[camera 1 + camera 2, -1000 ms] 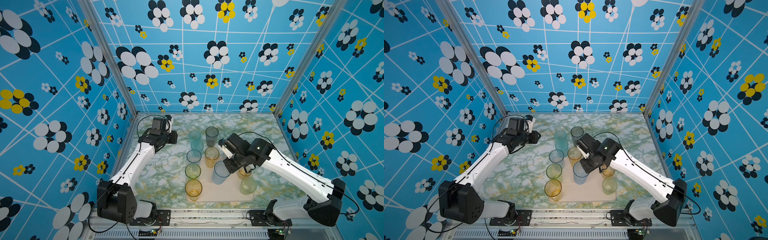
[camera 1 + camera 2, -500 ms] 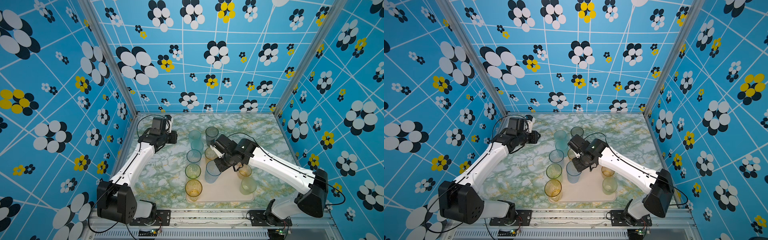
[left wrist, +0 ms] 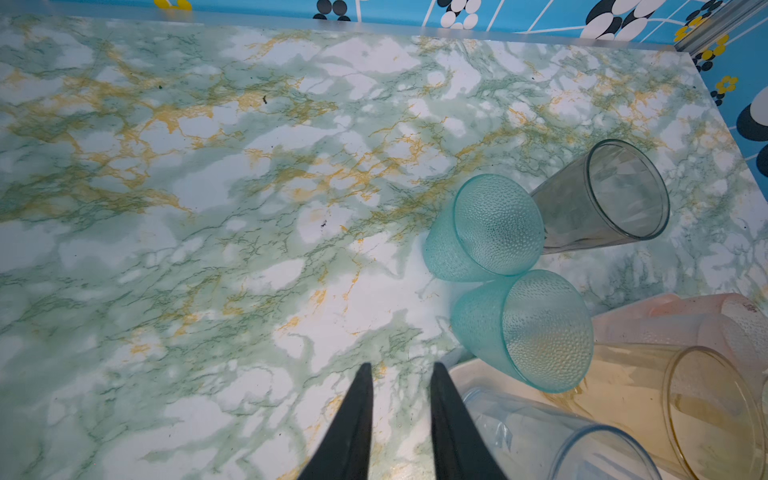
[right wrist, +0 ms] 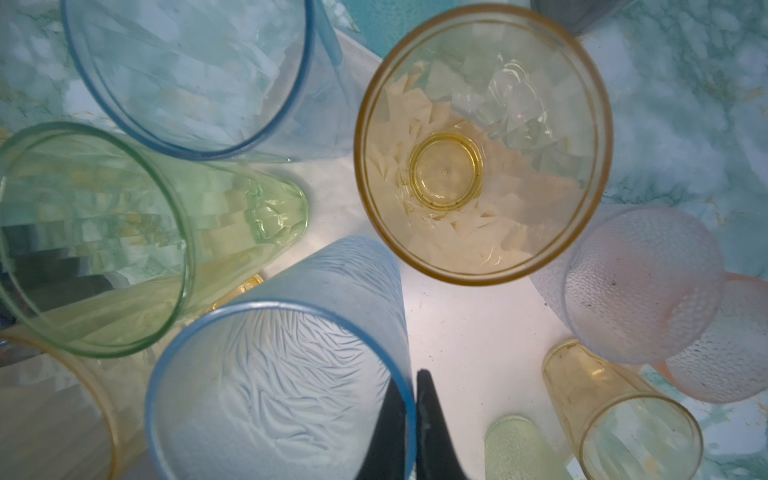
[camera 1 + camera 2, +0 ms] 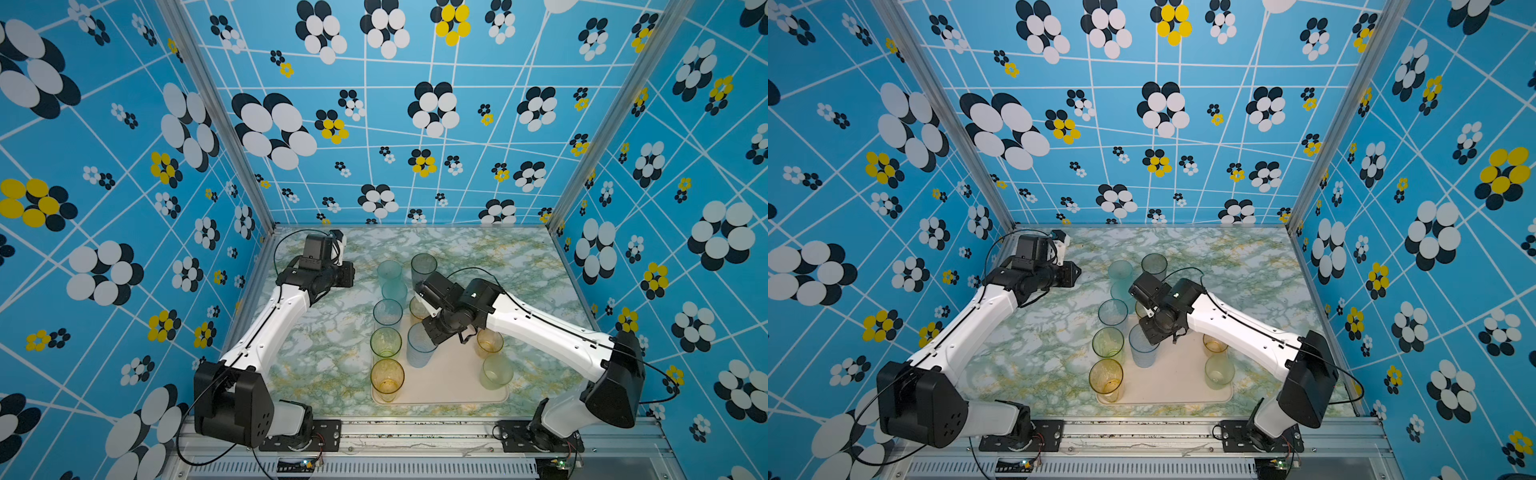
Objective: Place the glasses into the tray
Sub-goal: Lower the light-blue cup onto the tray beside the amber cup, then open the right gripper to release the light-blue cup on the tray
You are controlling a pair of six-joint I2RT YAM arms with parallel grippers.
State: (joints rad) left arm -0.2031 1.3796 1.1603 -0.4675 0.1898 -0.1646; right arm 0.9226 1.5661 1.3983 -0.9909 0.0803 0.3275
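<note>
In both top views the cream tray [image 5: 449, 374] [image 5: 1175, 382] lay on the marbled counter [image 5: 324, 353], with the frosted blue tumbler [image 5: 419, 351] upright over it. In the left wrist view, the left fingers [image 3: 357, 415] stood slightly apart, holding nothing. In the right wrist view, the right fingers [image 4: 432, 424] pinched the frosted blue tumbler's rim.

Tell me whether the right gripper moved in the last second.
Yes. The right gripper, pinching the frosted blue glass, has shifted left across the tray, toward the green glass.
</note>
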